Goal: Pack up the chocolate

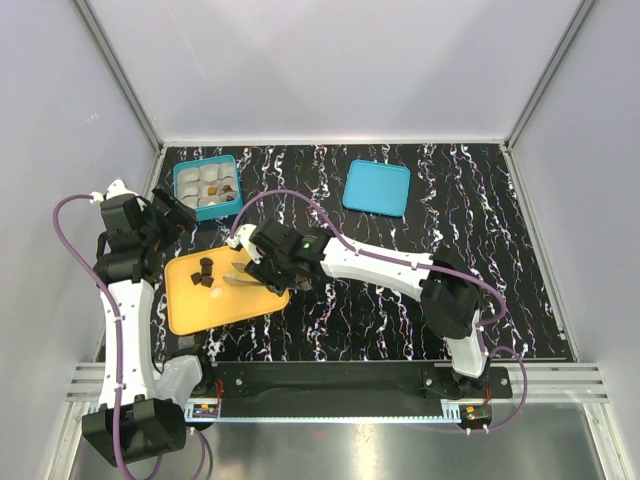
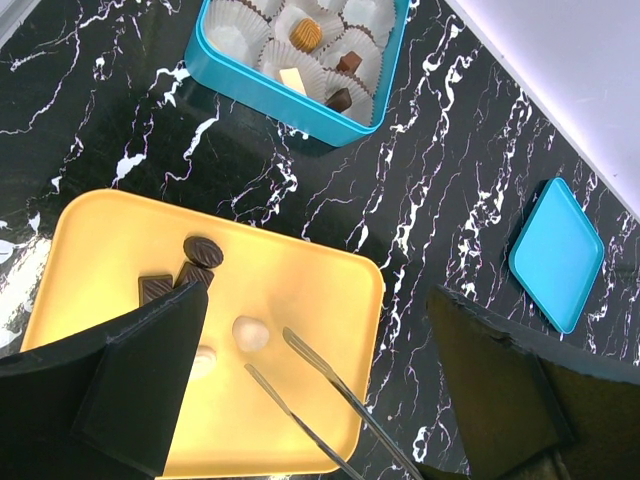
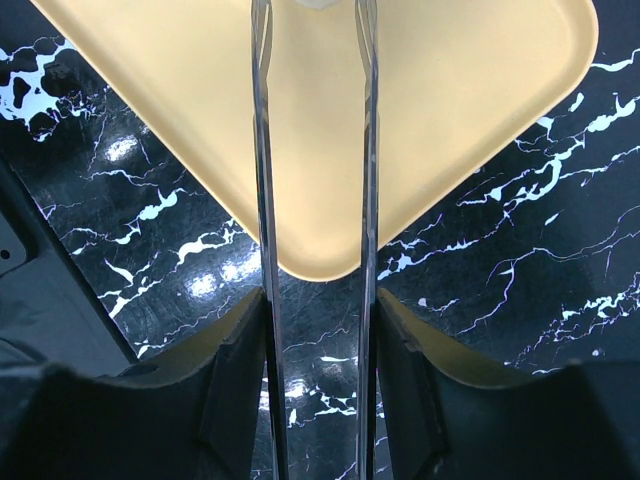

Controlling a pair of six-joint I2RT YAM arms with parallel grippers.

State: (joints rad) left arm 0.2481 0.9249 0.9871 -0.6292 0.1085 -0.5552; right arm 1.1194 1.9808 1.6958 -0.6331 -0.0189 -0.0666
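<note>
Grips tongs (image 2: pixel 320 400) in right end effector (image 3: pixel 318 340) (left end effector (image 2: pixel 315 300) agape); meets cream-white chocolate (image 2: pixel 250 332) just beyond spread tips, on-axis.

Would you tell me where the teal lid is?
Seen from above, the teal lid lies flat at the far side, right of the teal box.

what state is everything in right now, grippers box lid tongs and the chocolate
left gripper, open, empty
right gripper, shut on tongs
tongs, tines apart, over the orange tray
teal box, open, several cups filled
lid, off, flat on the table
chocolate, some in the box, rest loose on the tray
</note>
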